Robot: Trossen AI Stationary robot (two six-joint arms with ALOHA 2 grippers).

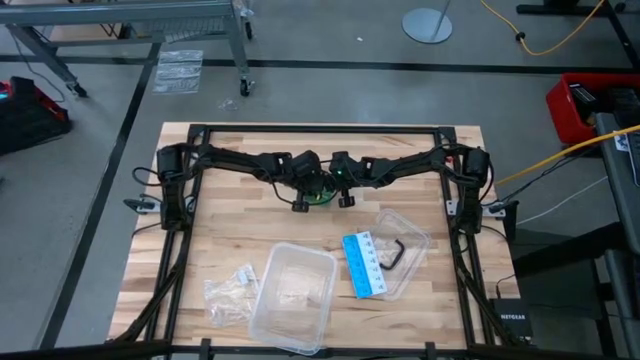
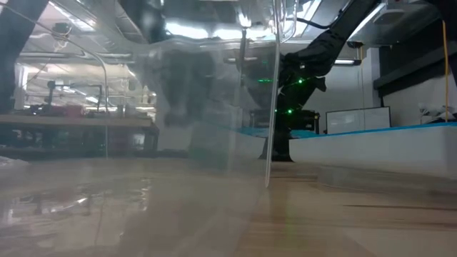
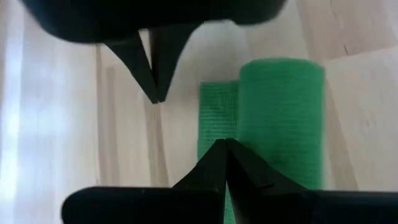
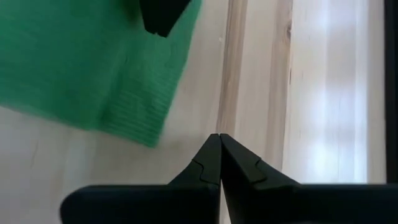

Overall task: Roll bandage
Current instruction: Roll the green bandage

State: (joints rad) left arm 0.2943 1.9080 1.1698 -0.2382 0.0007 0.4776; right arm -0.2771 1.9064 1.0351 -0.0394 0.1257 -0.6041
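The green bandage (image 1: 320,192) lies on the wooden table between my two grippers. It is partly rolled: a thick roll (image 3: 283,112) with a flat tail (image 3: 217,115) beside it on the wood. My left gripper (image 3: 224,143) is shut, and its tips stand over the flat green cloth (image 4: 81,68), where its dark tip (image 4: 163,25) shows from the other side. My right gripper (image 4: 219,135) is shut over bare wood, just off the bandage's end. In the high view my left gripper (image 1: 303,200) and right gripper (image 1: 343,197) flank the bandage. My left gripper comes slanting down with its shut tips at the bandage's flat tail (image 3: 214,134), close to the roll. Whether the tips press the cloth or stand just above it, I cannot tell.
Near the front edge stand a clear plastic tub (image 1: 292,295) and a clear lid (image 1: 415,235) bearing a blue-and-white card (image 1: 364,265) and a small black bent tool (image 1: 393,255). A crumpled clear wrapper (image 1: 230,295) lies at front left. The tub's wall (image 2: 214,107) fills the left and middle of the low view.
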